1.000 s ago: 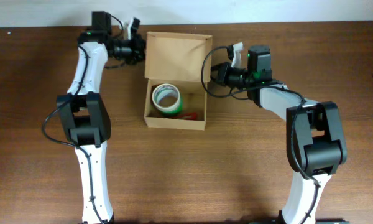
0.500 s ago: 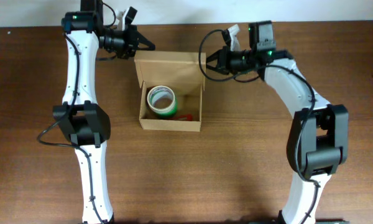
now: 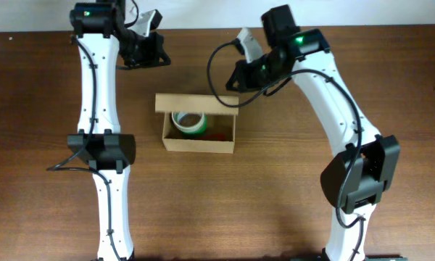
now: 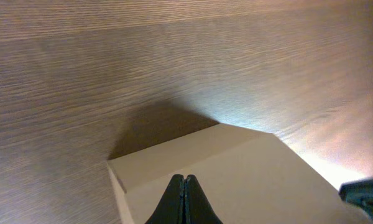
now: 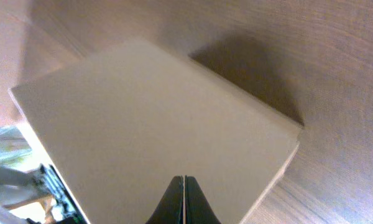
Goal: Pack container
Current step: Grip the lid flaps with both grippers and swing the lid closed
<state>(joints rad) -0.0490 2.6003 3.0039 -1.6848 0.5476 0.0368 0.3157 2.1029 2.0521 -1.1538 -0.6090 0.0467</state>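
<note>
The tan cardboard container [image 3: 198,143] stands at the table's middle. Its flap lid [image 3: 196,104] is raised and tilts over the back of the opening. Inside lie a green-and-white tape roll [image 3: 189,122] and a small red item [image 3: 219,135]. My left gripper [image 3: 158,56] is shut and empty, behind the box's left corner. In the left wrist view its fingertips [image 4: 184,178] sit over the flap's plain surface [image 4: 248,168]. My right gripper [image 3: 237,78] is shut and empty, behind the right corner. In the right wrist view its tips [image 5: 184,178] sit over the flap [image 5: 155,118].
The brown wooden table [image 3: 290,196] extends around the box. The table's back edge [image 3: 203,29] runs just behind both wrists. Both white arms reach in from the front along the left and right sides.
The flap lay open flat behind the box; now it stands up and leans over the opening. Both grippers have moved up and back, and the box has shifted slightly left.
</note>
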